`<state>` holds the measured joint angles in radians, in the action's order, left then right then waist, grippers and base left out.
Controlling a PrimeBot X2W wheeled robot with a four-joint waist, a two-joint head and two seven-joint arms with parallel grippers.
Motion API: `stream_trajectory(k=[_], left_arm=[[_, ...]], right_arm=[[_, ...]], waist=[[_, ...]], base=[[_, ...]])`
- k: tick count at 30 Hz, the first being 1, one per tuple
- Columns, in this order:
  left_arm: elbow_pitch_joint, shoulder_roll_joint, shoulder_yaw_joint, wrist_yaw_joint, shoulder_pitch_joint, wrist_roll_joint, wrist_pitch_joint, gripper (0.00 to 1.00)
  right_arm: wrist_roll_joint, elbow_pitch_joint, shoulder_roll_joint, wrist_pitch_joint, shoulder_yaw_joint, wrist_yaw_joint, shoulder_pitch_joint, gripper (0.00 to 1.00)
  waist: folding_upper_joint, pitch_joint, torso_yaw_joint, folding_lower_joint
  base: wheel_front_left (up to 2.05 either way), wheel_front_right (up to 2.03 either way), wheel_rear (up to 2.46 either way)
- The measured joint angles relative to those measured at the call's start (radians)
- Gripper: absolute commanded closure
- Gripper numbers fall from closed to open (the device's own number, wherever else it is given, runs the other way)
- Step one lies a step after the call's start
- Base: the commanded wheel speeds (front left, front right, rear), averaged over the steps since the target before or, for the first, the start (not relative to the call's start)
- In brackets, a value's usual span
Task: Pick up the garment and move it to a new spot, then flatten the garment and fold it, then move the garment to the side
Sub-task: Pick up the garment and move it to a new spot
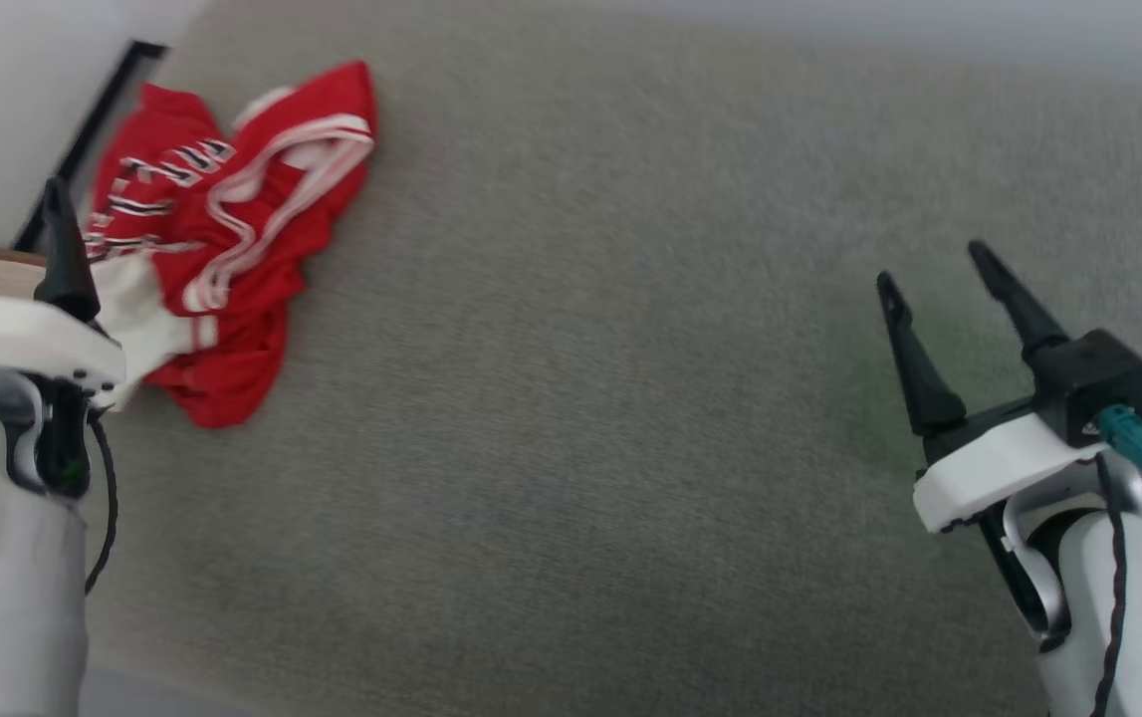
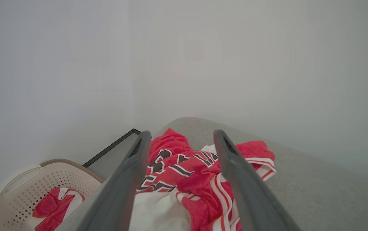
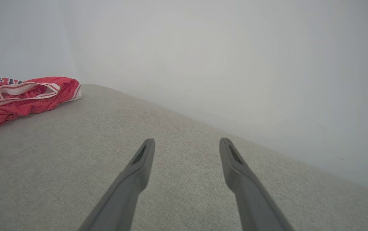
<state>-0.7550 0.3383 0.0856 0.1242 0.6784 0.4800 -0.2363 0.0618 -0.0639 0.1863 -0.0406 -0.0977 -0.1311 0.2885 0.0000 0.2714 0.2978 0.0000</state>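
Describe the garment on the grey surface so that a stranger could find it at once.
Start at the wide grey surface. At its far left corner lies the garment, crumpled. Unlike the red cloth in the beige basket, it shows black white-edged lettering.

The garment (image 1: pixel 232 249) is lying bunched at the padded surface's (image 1: pixel 630 398) far left, the left gripper (image 1: pixel 17 197) hovering just before it and the right gripper (image 1: pixel 932 263) well apart rightward. A basket (image 2: pixel 58 183) is sitting beyond that left edge, holding a cloth (image 2: pixel 50 205).
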Motion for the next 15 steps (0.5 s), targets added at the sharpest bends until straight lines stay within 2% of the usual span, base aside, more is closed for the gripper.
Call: stream_trajectory(k=[7, 10, 11, 15], left_arm=[[-0.222, 0.026, -0.063, 0.003, 0.166, 0.077, 0.143, 0.00], [-0.324, 0.027, -0.084, 0.004, 0.229, 0.145, 0.281, 0.00], [-0.324, 0.027, -0.084, 0.004, 0.229, 0.145, 0.281, 0.00], [-0.430, 0.043, -0.100, 0.005, 0.291, 0.171, 0.445, 0.00]], right_arm=[[-0.010, 0.076, 0.012, 0.043, 0.013, 0.000, 0.011, 0.00], [-0.011, 0.109, 0.021, 0.062, 0.015, 0.000, 0.021, 0.00], [-0.011, 0.109, 0.021, 0.062, 0.015, 0.000, 0.021, 0.00], [-0.010, 0.134, 0.028, 0.078, 0.014, 0.000, 0.025, 0.00]], waist=[[0.0000, 0.121, -0.061, 0.0000], [0.0000, 0.179, -0.085, 0.0000], [0.0000, 0.179, -0.085, 0.0000], [0.0000, 0.220, -0.101, 0.0000]], base=[[0.00, 0.00, 0.00], [0.00, 0.00, 0.00], [0.00, 0.00, 0.00], [0.00, 0.00, 0.00]])
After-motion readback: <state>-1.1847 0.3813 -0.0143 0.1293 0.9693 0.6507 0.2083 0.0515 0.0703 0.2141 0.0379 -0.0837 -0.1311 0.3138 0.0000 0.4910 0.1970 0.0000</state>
